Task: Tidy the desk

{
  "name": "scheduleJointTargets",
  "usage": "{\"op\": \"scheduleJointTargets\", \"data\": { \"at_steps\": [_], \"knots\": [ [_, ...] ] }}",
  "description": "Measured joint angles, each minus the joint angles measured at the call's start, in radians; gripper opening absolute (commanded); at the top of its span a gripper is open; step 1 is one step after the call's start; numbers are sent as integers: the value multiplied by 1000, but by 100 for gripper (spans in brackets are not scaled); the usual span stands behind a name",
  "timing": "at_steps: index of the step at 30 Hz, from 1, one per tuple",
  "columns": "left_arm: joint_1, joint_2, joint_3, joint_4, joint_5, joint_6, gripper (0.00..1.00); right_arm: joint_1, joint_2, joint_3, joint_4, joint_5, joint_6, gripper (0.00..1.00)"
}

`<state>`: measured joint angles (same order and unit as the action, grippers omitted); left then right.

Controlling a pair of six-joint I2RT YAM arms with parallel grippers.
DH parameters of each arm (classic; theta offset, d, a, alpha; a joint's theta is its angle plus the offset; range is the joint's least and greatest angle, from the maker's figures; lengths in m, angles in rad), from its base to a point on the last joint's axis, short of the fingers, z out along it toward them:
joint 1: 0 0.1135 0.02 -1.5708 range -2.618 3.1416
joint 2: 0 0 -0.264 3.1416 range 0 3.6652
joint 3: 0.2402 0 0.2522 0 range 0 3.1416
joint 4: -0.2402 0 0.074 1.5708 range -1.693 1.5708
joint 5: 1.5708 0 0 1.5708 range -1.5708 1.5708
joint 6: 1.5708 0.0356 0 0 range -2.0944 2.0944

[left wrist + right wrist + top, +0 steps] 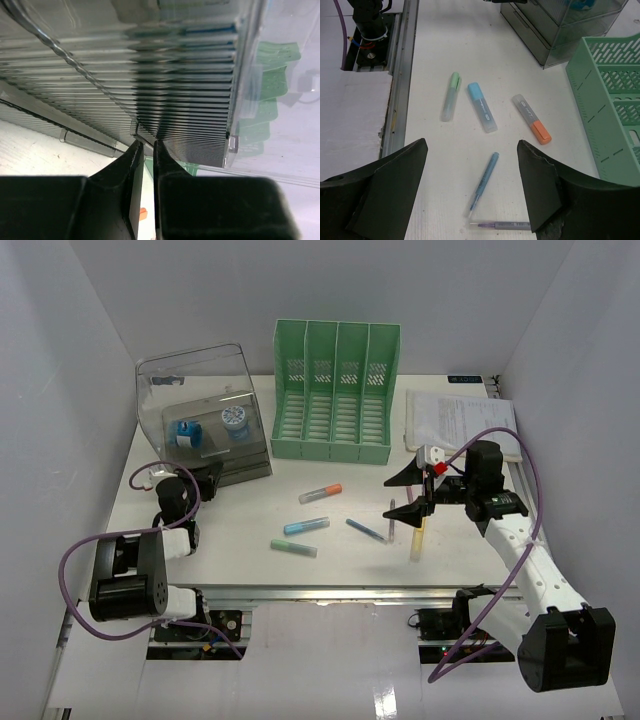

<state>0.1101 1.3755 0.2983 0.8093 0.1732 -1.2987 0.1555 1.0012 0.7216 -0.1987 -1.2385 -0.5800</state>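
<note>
Two arms: both are bolted at the near edge of the table (pixel 230 528), on the near side of the green file rack (pixel 335 390).
Table: large, flat, white and rectangular. It carries everything I see and runs from under the rack toward the arms.
Rail: a silver metal rail (pixel 350 589) lines the table's near edge, well apart from the rack.
Rack: upright with four slots, standing at the far middle of the table.
Drawer box: a clear plastic drawer box (pixel 205 425) sits just left of the rack, with two blue round things inside.
Papers: a printed stack of papers (pixel 460 420) lies just right of the rack.
Highlighters: an orange-capped highlighter (pixel 532 119), a blue highlighter (pixel 481 107) and a green highlighter (pixel 451 96) lie loose on the near side of the rack, apart from one another.
Pens: a blue pen (pixel 485 182), a purple pen (pixel 502 225) and a yellow pen (pixel 417 538) lie near and to the right of the rack's front.
Left fingers: my left fingers (pixel 120 190) are almost together, with only a thin slit between them. The tips are at a small clear tab (pixel 136 129) on the drawer box front, left of the rack. I cannot tell whether they pinch it.
Right fingers: my right fingers (pixel 395 185) are spread wide with nothing between them. They hang over the pens, near and to the right of the rack.
</note>
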Motion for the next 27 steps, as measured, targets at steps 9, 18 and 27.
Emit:
{"op": "scheduleJointTargets", "data": {
  "at_steps": [9,18,27],
  "knots": [
    [0,11,-7,30,7,-11,0,-18,0,0,0,-7,0,79],
    [3,-268,-237,35,40,-46,0,-19,0,0,1,-7,0,79],
    [5,-457,-254,-162,49,-30,74,-22,0,-9,16,5,1,81]
  ]
}}
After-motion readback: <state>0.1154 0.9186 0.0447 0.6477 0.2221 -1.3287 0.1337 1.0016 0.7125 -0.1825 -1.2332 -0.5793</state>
